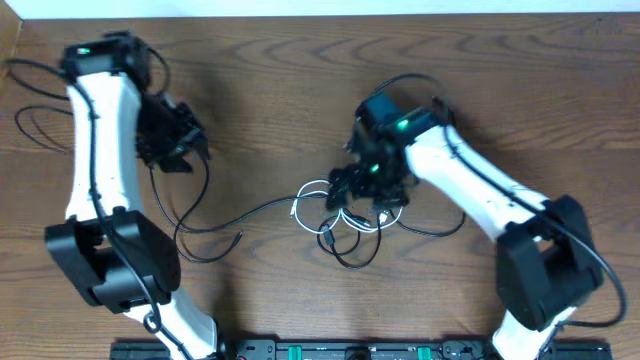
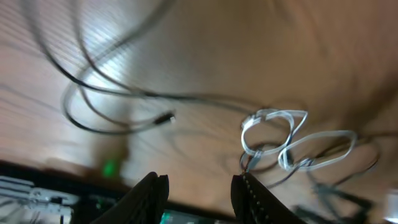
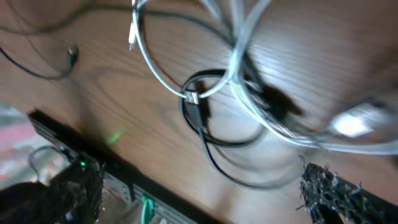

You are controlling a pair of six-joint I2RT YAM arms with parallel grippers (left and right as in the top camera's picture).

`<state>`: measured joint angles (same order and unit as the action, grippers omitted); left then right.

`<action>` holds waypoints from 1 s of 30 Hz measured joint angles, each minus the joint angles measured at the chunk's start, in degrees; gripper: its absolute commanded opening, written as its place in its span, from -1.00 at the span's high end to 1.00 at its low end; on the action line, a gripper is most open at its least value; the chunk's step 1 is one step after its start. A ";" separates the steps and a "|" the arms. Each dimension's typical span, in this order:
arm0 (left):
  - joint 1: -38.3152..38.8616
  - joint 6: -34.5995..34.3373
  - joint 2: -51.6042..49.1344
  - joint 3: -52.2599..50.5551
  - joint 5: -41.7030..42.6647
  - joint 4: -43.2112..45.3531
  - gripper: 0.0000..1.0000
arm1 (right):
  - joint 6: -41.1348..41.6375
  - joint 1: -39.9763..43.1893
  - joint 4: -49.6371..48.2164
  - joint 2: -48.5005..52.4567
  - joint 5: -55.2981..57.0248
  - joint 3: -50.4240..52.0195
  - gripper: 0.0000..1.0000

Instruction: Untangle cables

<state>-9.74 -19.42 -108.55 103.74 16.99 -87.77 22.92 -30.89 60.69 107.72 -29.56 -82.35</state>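
Closest to the lens, at the bottom edge of the left wrist view: two dark fingers [image 2: 151,200] of the left end effector [image 2: 200,182], partly spread, nothing pinched between them, only table [image 2: 205,50] and a dark rail [image 2: 56,179] visible through the gap. Beyond them, right of centre, the white cable [image 2: 292,114] in several loops, flat on the wood. Further left, a long black cable [image 2: 186,97] leading from those loops toward the upper left of the frame and curling into a loose open loop, its small plug [image 2: 166,117] lying free left of centre.

From overhead: left end effector in the upper left, well apart from the knot. White loops in the middle of the frame, just beside and under the right end effector [image 1: 365,188]. Long black cable reaching left from the knot across the table. Second black cable [image 1: 352,262] looping below the white one, toward the bottom of the frame.

In the right wrist view: rough dark fingers [image 3: 323,186] of the right end effector at the lower left and lower right, spread wide, gripping nothing. Between and above them, the knot: white cable from top centre to the right edge, blurred there; a black loop in the centre, meeting it at a small metal plug [image 3: 191,96]. Cannot tell which black cable lies over which.
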 measured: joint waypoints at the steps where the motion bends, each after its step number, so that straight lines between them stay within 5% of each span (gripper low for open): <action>1: 0.96 -0.09 0.00 -1.66 0.28 0.46 0.11 | 0.07 1.01 1.77 -0.96 0.94 -1.14 -0.99; 5: 4.59 -2.21 0.00 -9.33 0.98 4.09 -0.46 | 0.13 4.28 5.99 -9.27 5.44 -5.09 -0.98; 14: 13.14 -11.76 -0.02 -22.01 1.14 17.88 -0.48 | 0.11 4.90 6.40 -27.15 8.07 -6.93 -0.99; 30: 23.39 -41.00 -0.02 -34.40 -5.33 38.60 -0.40 | 0.11 4.90 8.98 -28.98 8.90 -6.93 -0.99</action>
<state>13.65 -60.42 -108.57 69.34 11.66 -49.17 23.03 -26.00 69.67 78.74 -20.67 -89.27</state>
